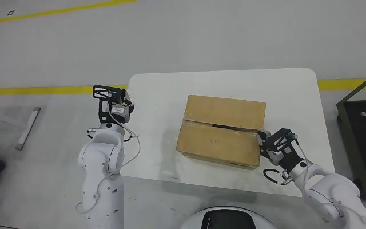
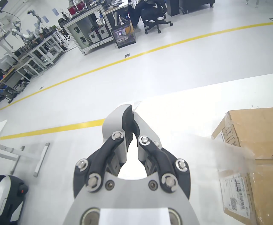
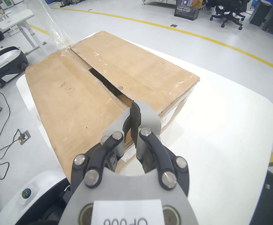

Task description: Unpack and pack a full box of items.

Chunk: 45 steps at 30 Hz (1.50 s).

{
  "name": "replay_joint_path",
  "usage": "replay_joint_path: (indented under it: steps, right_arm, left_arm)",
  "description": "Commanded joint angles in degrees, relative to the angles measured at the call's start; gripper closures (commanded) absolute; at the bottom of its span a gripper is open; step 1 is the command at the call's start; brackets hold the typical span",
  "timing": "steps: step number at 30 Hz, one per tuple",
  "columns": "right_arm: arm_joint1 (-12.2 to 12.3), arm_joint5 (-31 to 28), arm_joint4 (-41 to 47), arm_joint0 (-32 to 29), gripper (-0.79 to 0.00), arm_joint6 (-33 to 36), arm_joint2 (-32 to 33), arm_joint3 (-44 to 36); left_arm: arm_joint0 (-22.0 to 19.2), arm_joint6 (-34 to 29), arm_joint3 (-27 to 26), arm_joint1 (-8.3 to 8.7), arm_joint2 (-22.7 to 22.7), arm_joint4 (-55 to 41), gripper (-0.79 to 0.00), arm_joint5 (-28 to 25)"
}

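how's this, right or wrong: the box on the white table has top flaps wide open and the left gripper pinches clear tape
No: the top flaps of the box lie flat with a narrow gap at the seam, per the right wrist view. It is on the white table; the left gripper pinches clear tape.

Pale grey floor [image 1: 171, 34], curved yellow floor lines [image 2: 149, 51], cluttered workbenches [image 2: 89, 32], black office chairs [image 3: 229, 11], white desk [image 3: 17, 20]
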Motion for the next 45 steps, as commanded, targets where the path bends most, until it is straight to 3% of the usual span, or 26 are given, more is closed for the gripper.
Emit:
replay_joint_path:
  steps: [1, 12, 18, 27, 34, 38, 45]
  right_arm:
    - [0.01, 0.15, -0.02, 0.05, 0.0, 0.04, -0.07, 0.03]
    - [0.04, 0.67, 0.07, 0.22, 0.0, 0.34, -0.64, -0.05]
    - [0.01, 2.32, 1.39, -0.3, 0.0, -0.63, 0.32, -1.43]
    - [0.17, 6.05, 2.99, -2.91, 0.0, -2.55, 6.93, -4.17]
    - [0.17, 8.33, 4.05, -5.78, 0.0, -4.02, 11.51, -2.39]
    - [0.15, 8.58, 4.94, -7.5, 0.0, -4.89, 13.7, -1.29]
    - [0.05, 8.74, 5.91, -9.88, 0.0, -6.26, 16.11, 0.04]
  left_arm:
    - [0.09, -0.68, 0.47, 0.17, -0.26, 0.78, -0.785, 0.3]
    - [0.39, -5.15, 1.43, 0.91, -1.69, 7.58, -0.785, 5.87]
    - [0.87, -4.85, -0.99, 1.15, 0.76, 9.18, -0.785, 3.26]
    - [0.17, -3.21, -5.25, -0.19, 15.83, -2.73, -0.785, -2.58]
    - [-2.97, -2.11, -1.8, -1.7, 29.14, -7.6, -0.785, -4.34]
    - [-5.54, -2.94, 1.25, -2.11, 34.08, -2.87, -0.785, -5.84]
    - [-8.98, -3.64, 8.23, -1.93, 39.74, 14.77, -0.785, -8.93]
